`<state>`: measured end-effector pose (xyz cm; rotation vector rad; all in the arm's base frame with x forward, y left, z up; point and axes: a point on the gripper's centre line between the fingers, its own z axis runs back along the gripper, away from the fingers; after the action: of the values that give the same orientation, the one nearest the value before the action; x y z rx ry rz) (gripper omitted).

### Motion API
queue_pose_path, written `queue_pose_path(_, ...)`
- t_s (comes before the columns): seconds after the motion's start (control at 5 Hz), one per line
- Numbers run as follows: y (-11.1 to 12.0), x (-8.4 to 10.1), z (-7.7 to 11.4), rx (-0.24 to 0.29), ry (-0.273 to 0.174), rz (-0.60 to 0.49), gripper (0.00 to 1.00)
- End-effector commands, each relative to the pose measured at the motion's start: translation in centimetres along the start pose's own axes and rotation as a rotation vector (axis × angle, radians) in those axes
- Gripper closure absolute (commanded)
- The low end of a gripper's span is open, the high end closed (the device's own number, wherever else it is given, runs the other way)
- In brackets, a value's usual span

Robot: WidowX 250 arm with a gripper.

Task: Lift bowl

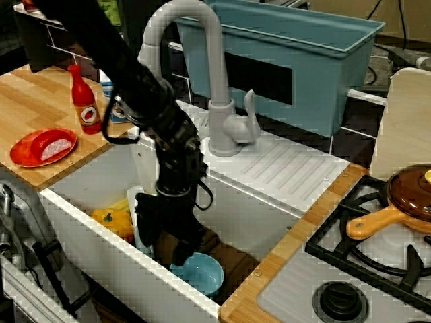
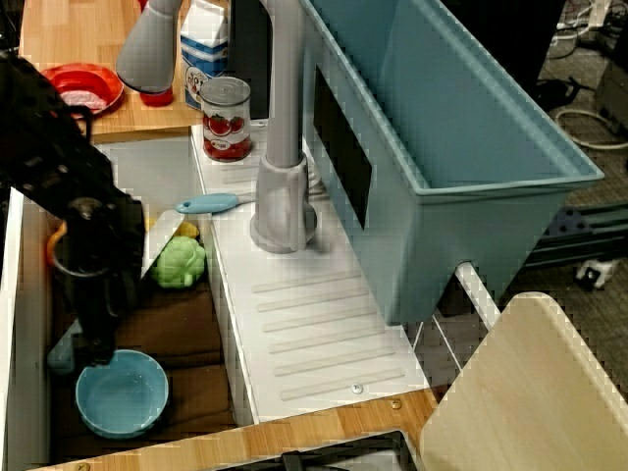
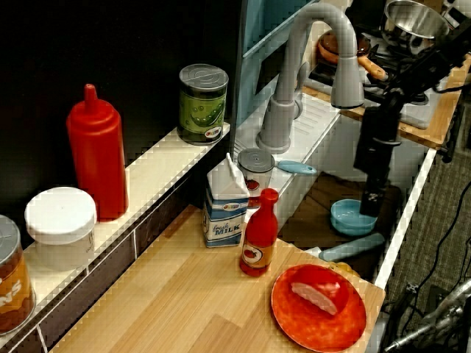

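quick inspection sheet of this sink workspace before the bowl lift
surface: brown sink floor, wooden counter
job's things: light-blue bowl upright on the sink floor
clutter: green vegetable, yellow pepper, red plate, milk carton, tomato can
grippers: gripper at the bowl's rim; open or shut unclear
cables: cable beyond the sink's outer edge
surroundings: faucet, blue-grey tub, stove pan
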<state>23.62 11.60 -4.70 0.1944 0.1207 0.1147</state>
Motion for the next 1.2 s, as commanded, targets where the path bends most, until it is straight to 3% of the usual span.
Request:
queue_pose_path(0.0, 0.6, 1.8, -0.8, 0.039, -0.045, 0.013, 0.00)
queue_pose_path(0.2, 0.6, 1.9, -1.1, 0.042, -0.047, 0.015, 0.00)
queue_pose_path(1.0, 1.0, 2.9, -2.5, -0.031, -0.062, 0.135, 0.00)
